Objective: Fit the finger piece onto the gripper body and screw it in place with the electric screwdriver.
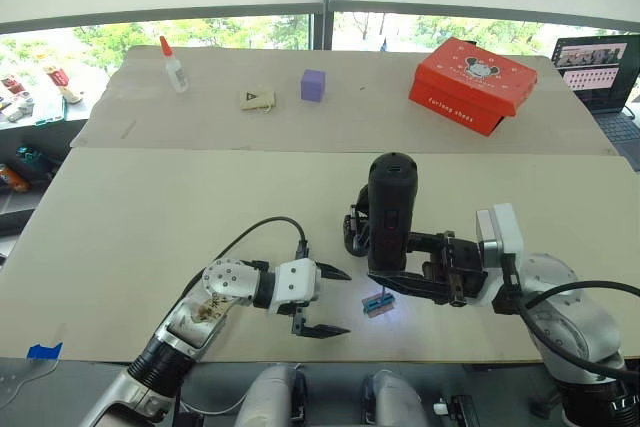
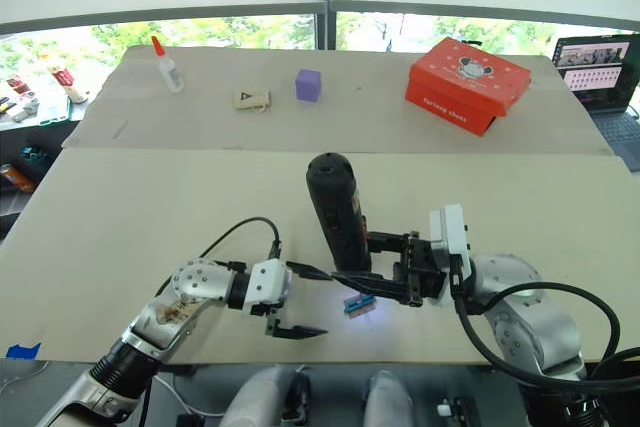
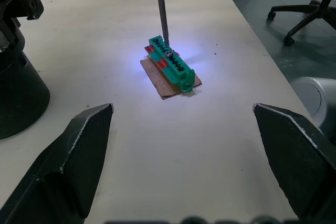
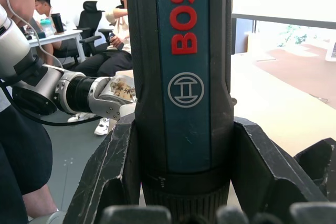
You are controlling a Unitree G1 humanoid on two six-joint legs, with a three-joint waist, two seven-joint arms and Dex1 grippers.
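Left gripper point(image 1: 338, 300), nearest the tabletop's point(image 1: 150, 217) front edge: forearm reaching in low from the front-left corner, fingers spread wide apart and holding nothing, pointed toward a small green-and-brown block point(image 3: 170, 67). Right gripper point(image 1: 392, 280): arm extended in from the front-right, wrist level, fingers clamped around the lower handle of the electric screwdriver point(image 1: 391, 215), which stands nearly upright. The screwdriver's thin metal bit point(image 3: 160, 6) descends to touch the top of the green-and-brown block, which lies in a bluish pool of light near the front edge, between the two grippers. Gripper body point(image 1: 358, 225): just to the right of the screwdriver, in plain view. Along the far edge: glue bottle point(image 1: 174, 66) at the left, small tan card point(image 1: 257, 99), purple cube point(image 1: 314, 85), red box point(image 1: 472, 84) at the right.
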